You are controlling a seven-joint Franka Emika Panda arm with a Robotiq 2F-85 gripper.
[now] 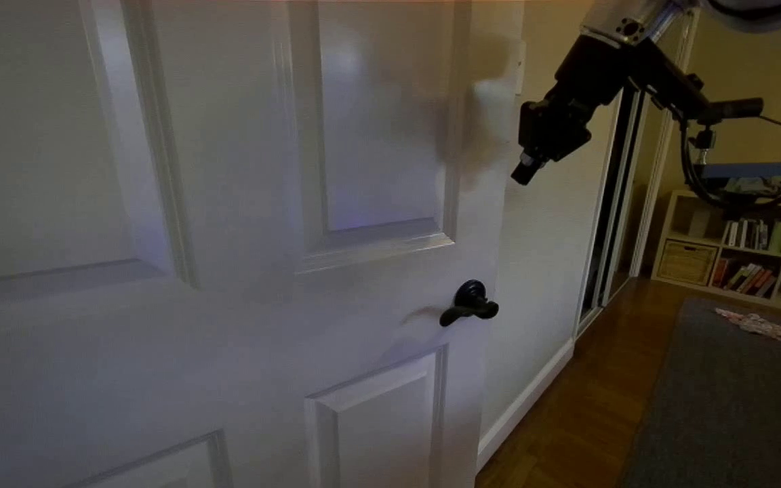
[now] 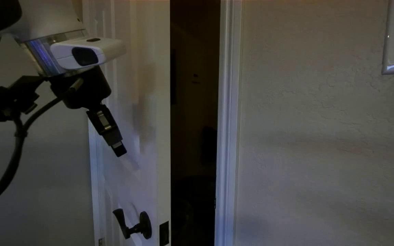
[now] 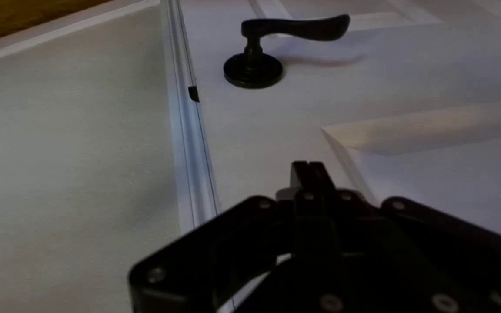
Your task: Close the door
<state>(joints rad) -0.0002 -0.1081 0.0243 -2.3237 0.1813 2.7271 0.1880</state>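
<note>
Chiefly, one large white door with raised rectangular panels, standing open; it fills most of an exterior view. A dark gap lies between its free edge and the white door frame. Fitted on its face, near that edge: one black lever handle. Set in the edge beside the handle: one dark latch plate.

Item: one robot arm, white and black, its lower part showing at an upper corner in both exterior views. Fingers: black, clenched against each other, tilted downward, placed higher than the handle and well apart from it. In the wrist view they show before the door's face, between its edge and an upper panel.

Surroundings: one plain wall with white baseboard; wooden floor; one dark grey rug bearing a crumpled, patterned cloth; one low, pale shelf at the far end of the room, holding books and a woven basket.
</note>
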